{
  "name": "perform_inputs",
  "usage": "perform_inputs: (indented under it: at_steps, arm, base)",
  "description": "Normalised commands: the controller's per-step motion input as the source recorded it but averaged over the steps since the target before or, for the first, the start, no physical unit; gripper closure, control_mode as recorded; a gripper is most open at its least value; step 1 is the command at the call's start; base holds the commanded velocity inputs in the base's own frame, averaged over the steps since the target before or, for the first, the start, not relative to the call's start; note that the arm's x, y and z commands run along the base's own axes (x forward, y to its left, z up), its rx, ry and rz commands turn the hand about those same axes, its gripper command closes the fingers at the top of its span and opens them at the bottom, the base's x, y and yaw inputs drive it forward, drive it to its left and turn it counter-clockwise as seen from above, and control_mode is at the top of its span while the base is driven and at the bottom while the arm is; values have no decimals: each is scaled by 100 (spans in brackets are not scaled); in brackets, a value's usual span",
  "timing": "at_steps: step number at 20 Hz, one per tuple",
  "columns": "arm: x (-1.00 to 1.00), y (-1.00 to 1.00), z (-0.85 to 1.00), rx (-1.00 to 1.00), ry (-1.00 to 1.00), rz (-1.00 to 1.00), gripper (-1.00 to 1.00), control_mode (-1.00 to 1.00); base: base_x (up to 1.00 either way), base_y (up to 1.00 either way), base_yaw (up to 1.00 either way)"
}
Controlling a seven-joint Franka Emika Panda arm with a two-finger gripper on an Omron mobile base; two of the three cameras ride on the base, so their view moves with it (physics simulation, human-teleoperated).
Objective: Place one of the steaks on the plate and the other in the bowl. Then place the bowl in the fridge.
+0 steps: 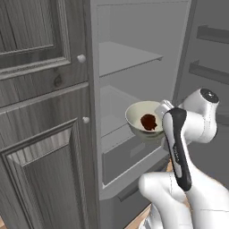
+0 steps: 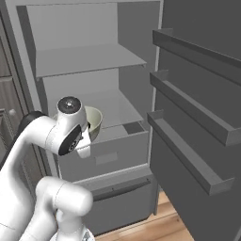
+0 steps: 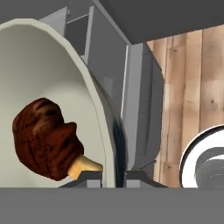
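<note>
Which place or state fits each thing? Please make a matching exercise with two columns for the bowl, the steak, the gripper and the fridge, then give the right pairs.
Things:
1. bowl
2. steak
3. gripper
4. fridge

Places or states:
A. door open, shelves bare
B. lying inside the bowl
C. shut on the bowl's rim
D. held in the air in front of the fridge

Pairs: 1-D, 2-B, 3-C, 4-A
</note>
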Motion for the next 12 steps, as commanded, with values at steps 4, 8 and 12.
perform_inputs:
  at_steps: [4, 8, 12]
  arm:
    - [100, 37, 5, 0, 7, -5, 100, -100]
    - [100, 2, 0, 0, 0, 2, 100, -100]
    - [100, -17, -2, 1, 0, 12, 100, -100]
  base:
    - [0, 0, 0]
    - [0, 0, 0]
    - [0, 0, 0]
